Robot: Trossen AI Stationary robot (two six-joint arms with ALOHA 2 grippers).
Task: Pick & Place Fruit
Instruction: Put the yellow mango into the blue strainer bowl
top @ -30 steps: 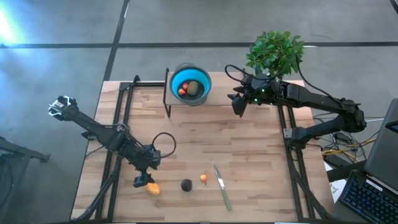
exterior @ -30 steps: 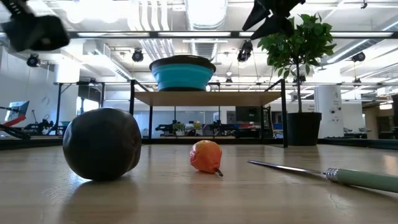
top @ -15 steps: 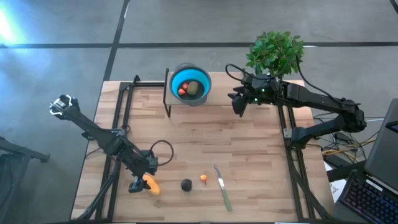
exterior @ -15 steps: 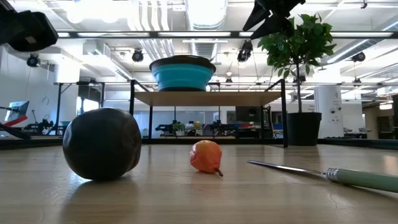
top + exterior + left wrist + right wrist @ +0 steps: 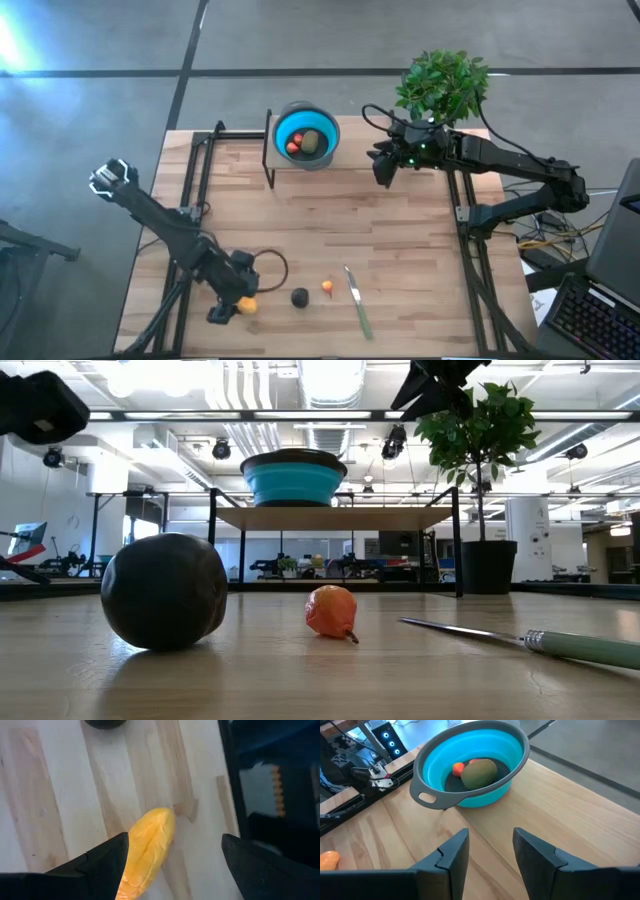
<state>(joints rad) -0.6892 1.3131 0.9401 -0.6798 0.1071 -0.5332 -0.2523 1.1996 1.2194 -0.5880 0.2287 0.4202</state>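
- My left arm stretches low across the table's (image 5: 400, 250) near-left corner, its left gripper (image 5: 228, 305) still above the elongated orange-yellow fruit (image 5: 146, 851); the fingers (image 5: 102, 862) are spread, not yet around it.
- My right arm reaches in near the plant (image 5: 445, 82), its right gripper (image 5: 383, 168) beside the blue bowl (image 5: 470, 767); its fingers are part open.
- The right wrist and high views show clearly inside the bowl: the olive-brown oval fruit (image 5: 479, 773) with the red piece (image 5: 458, 768).
- The low view alone shows the black round fruit (image 5: 164, 591), the tiny orange fruit (image 5: 331, 611) and the knife (image 5: 560, 643) from the side.
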